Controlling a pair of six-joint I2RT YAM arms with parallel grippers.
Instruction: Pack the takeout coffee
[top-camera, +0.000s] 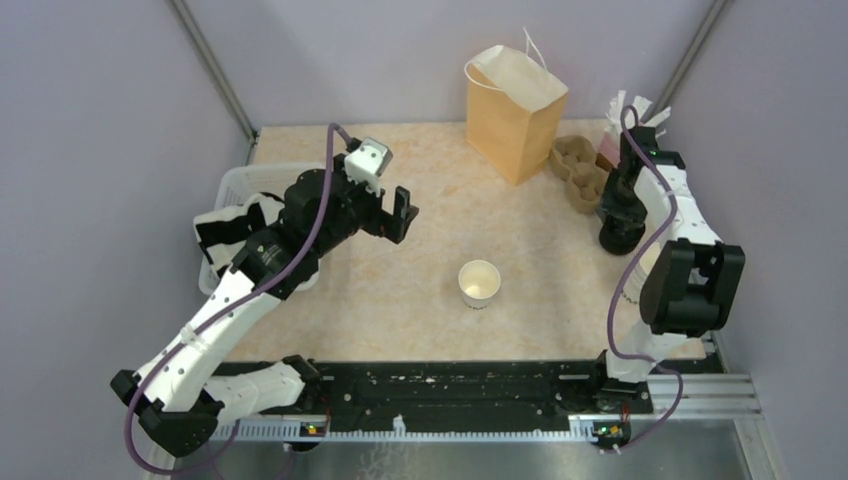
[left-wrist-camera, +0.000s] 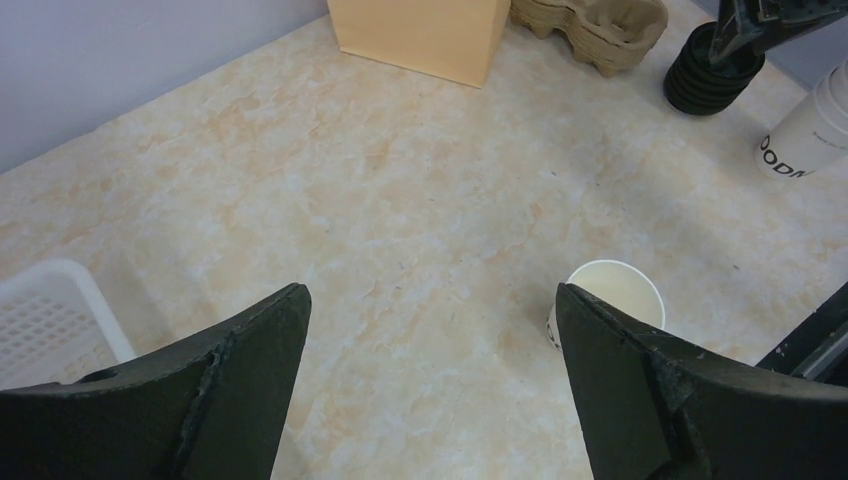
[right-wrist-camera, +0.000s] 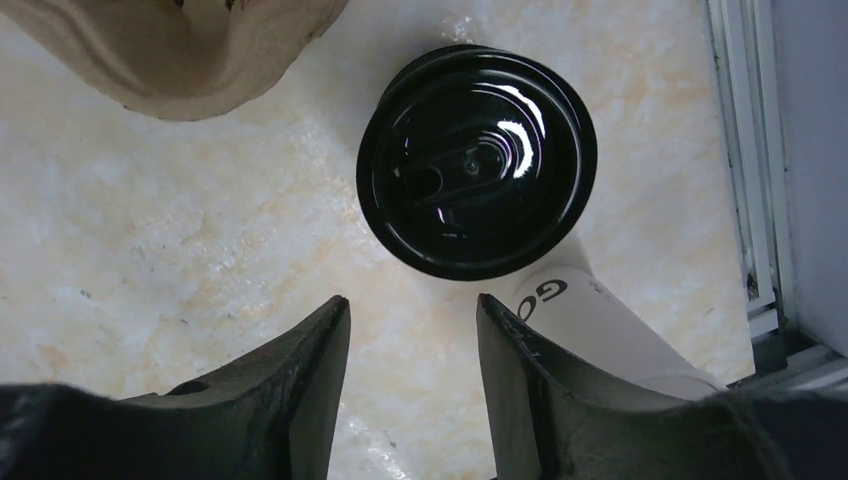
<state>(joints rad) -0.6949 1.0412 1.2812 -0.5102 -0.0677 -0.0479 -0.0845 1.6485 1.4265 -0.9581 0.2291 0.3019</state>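
No capped takeout coffee is in view. A stack of black lids (right-wrist-camera: 476, 160) stands at the right of the table, seen from above in the top view as the lid stack (top-camera: 622, 234). My right gripper (right-wrist-camera: 412, 305) hovers just beside it, jaws partly open with only bare table between them. A sleeve of white cups (right-wrist-camera: 610, 330) stands upright under the right finger. A lidless white cup (top-camera: 479, 283) stands mid-table. My left gripper (top-camera: 395, 220) hangs wide open and holds nothing, up and to the left of that cup (left-wrist-camera: 615, 295).
The brown paper bag (top-camera: 513, 112) stands open at the back, with cardboard cup carriers (top-camera: 580, 172) to its right. A pink cup with straws (top-camera: 612, 145) peeks out behind the right arm. A white basket (top-camera: 240, 185) sits at the left edge.
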